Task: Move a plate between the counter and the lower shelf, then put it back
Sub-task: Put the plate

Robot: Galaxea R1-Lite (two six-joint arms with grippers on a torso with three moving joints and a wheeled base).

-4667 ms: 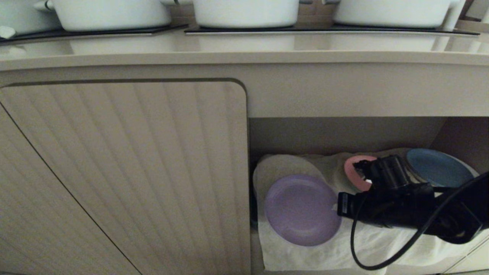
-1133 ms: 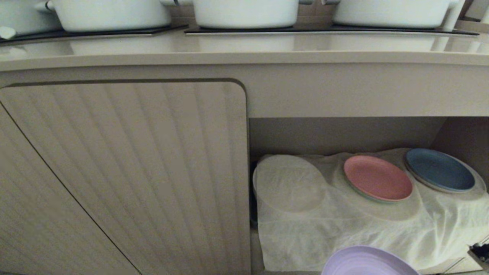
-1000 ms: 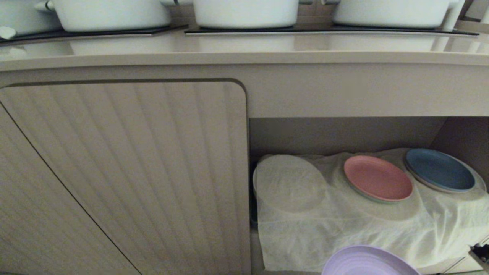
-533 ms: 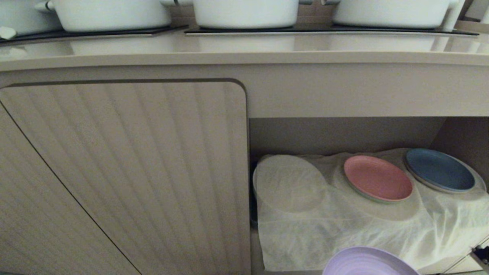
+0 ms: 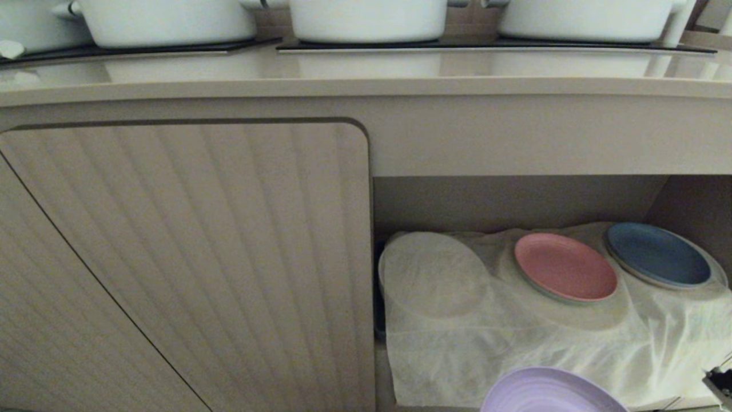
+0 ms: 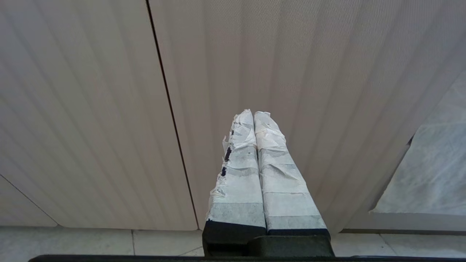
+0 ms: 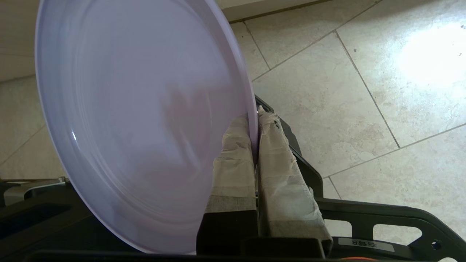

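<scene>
The pale lilac plate hangs low in front of the lower shelf, cut off by the bottom edge of the head view. In the right wrist view the plate stands tilted on edge above the floor, and my right gripper is shut on its rim, one taped finger on each face. My left gripper is shut on nothing, parked before the ribbed cupboard door. The beige counter runs across the top of the head view.
A salmon-pink plate and a dark blue plate lie on the shelf's white cloth, with a round shape under the cloth at the left. White pots stand on the hob. The closed ribbed door fills the left. Beige tiles lie below.
Several seconds ago the plate lay on the shelf cloth with my right arm reaching in; now it is out of the shelf in my right gripper. Over the last second it has barely moved.
</scene>
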